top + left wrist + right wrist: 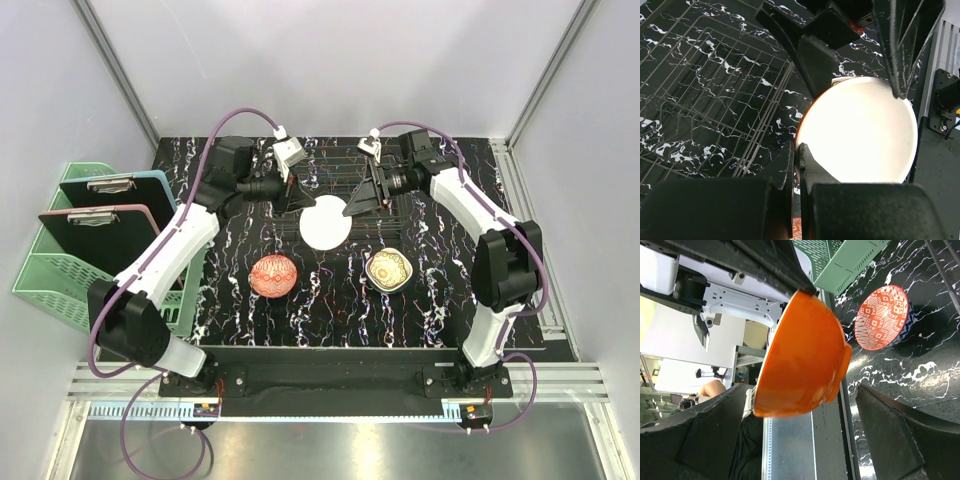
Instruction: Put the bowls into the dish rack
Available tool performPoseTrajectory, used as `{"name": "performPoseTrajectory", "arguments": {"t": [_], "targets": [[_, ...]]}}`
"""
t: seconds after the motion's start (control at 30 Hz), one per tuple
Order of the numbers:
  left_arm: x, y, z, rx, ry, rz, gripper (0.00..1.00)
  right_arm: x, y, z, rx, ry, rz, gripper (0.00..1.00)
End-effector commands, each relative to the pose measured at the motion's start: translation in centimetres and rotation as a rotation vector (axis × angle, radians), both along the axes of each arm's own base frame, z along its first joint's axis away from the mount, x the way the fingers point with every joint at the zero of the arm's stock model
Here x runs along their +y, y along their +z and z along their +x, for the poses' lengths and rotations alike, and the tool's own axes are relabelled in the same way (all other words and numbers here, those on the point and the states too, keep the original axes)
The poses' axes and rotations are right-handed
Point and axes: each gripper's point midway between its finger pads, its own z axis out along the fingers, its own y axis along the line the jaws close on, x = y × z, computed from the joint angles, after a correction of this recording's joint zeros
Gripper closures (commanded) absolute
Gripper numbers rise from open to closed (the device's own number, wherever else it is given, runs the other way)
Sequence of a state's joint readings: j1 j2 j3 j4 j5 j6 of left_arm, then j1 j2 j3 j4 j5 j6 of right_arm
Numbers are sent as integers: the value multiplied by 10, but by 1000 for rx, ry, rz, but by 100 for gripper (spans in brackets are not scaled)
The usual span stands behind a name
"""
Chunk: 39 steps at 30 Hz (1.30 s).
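The black, white-veined marble worktop [330,310] carries a low dark wire dish rack [715,85] at its far centre. Over the rack's near edge a round orange bowl with a white inside [324,222] hangs tilted. A red-patterned bowl [273,275] sits near left and a cream, yellow-flowered bowl [389,269] near right. The left tool [796,160] pinches the orange bowl's rim, while the right tool [800,395] gapes wide either side of it

the dish rack [715,85] runs past the left wrist view's top and left edges.
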<state>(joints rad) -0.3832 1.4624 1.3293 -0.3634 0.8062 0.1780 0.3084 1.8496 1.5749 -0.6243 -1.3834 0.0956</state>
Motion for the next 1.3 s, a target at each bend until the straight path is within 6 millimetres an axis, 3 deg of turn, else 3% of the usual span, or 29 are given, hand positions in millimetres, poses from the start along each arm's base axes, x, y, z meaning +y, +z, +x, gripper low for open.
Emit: {"name": "performPoseTrajectory", "arguments": {"t": [0.0, 0.5, 0.93, 1.13, 1.27], "targets": [[-11, 40, 7, -125, -12, -56, 100, 9, 16, -4, -29, 48, 45, 0], [-9, 37, 18, -200, 62, 3, 100, 10, 2, -14, 20, 58, 29, 0], [-8, 37, 18, -216, 68, 10, 100, 9, 3, -18, 52, 84, 56, 18], [-9, 35, 16, -212, 66, 8, 100, 10, 7, -18, 64, 113, 87, 32], [-9, 36, 16, -211, 68, 5, 100, 12, 8, -17, 81, 129, 101, 33]]}}
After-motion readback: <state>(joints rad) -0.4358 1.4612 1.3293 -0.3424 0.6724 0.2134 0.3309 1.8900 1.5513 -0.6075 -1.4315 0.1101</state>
